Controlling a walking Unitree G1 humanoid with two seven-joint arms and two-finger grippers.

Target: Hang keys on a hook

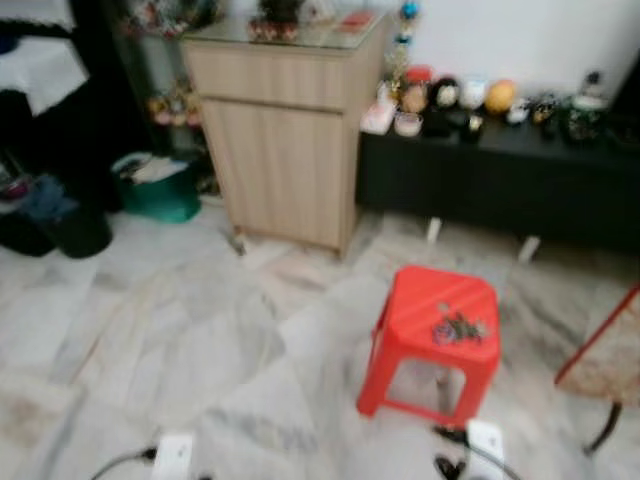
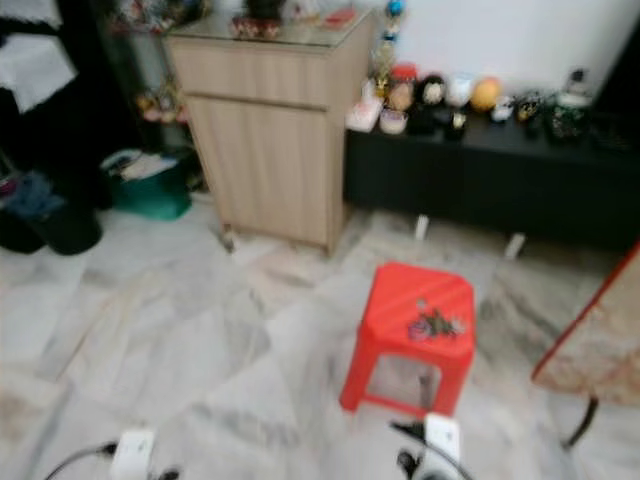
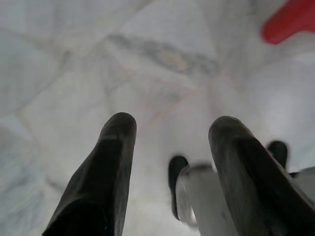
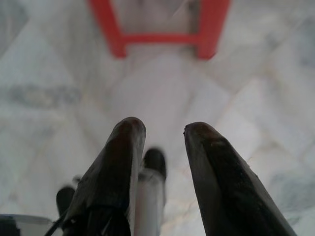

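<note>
A bunch of keys (image 1: 458,328) lies on top of a red plastic stool (image 1: 420,300) standing on the marble floor, ahead and to my right. The picture is blurred. My left gripper (image 3: 174,125) hangs low over bare floor, open, with nothing between its fingers; a red corner of the stool (image 3: 290,22) shows beyond it. My right gripper (image 4: 165,128) is also open and empty, pointing down at the floor just in front of the stool's legs (image 4: 162,37).
A light wooden cabinet (image 1: 285,130) stands behind the stool. To its right a low black bench (image 1: 500,170) carries several trinkets. A green basket (image 1: 160,190) and a black bin (image 1: 75,230) sit at the left. A red-edged piece of furniture (image 1: 605,350) juts in at the right.
</note>
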